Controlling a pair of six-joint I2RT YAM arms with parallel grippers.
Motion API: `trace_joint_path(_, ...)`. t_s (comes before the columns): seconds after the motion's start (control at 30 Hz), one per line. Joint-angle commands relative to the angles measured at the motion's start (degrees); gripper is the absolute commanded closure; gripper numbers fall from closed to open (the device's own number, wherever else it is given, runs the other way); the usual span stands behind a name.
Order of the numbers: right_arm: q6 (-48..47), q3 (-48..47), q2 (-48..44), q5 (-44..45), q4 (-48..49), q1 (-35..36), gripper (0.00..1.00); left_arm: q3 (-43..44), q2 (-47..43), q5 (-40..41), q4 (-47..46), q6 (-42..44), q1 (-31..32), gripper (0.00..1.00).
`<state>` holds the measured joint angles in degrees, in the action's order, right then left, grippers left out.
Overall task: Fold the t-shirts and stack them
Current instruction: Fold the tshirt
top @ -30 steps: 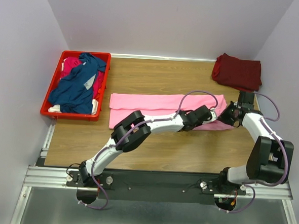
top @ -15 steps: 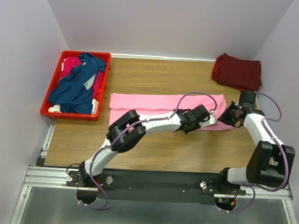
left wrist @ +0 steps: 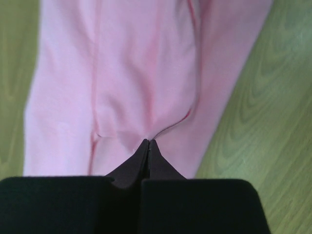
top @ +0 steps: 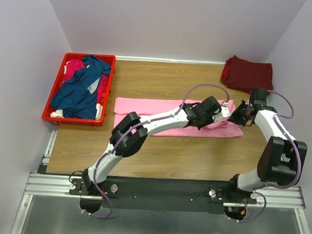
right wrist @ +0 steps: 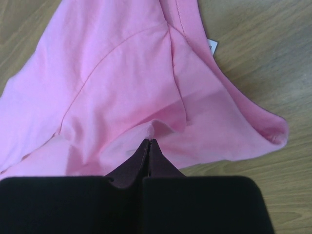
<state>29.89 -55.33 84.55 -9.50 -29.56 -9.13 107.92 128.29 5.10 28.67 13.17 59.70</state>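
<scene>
A light pink t-shirt (top: 161,112) lies as a long folded strip across the middle of the table. My left gripper (top: 220,111) is shut on its right end; the pinched pink cloth (left wrist: 146,97) hangs from the tips (left wrist: 148,142). My right gripper (top: 236,115) is shut on the same end, pinching a fold of the pink t-shirt (right wrist: 122,73) at the tips (right wrist: 149,142). A folded dark maroon t-shirt (top: 247,75) lies at the back right corner. A navy blue t-shirt (top: 82,88) and a magenta t-shirt (top: 74,67) lie crumpled in the red crate (top: 54,117).
The red crate stands at the table's left edge. The table's right edge (top: 270,116) runs close to the right of my right gripper. Bare wood (top: 163,77) lies behind the pink shirt, and more (top: 185,156) in front of it.
Both grippers have moved up, lifting the pink shirt's right end with them. The left arm has risen more than the right.
</scene>
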Motion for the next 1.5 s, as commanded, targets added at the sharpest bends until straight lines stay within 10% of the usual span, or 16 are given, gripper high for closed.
trace_joint_path(0.0, -0.7, -3.2, 3.5, 0.1, -0.6, -0.5, 0.95, 4.0, 1.3, -2.8, -1.5, -1.7, -2.7, 1.00)
trace_joint_path(0.83, -0.2, -11.8, 14.8, 5.7, -0.5, -0.5, 0.94, 3.6, 5.8, -5.8, -8.7, -7.3, -7.6, 0.96)
trace_joint_path(1.17, -1.1, -14.1, 15.6, 5.5, -0.5, -0.5, 0.70, -0.9, 1.4, -0.9, -11.6, -10.6, -7.8, 0.49)
trace_joint_path(1.47, -0.5, -9.5, 6.8, -3.7, 0.3, -0.5, 0.69, -6.2, -9.0, 3.9, -12.5, -17.7, -9.7, 0.39)
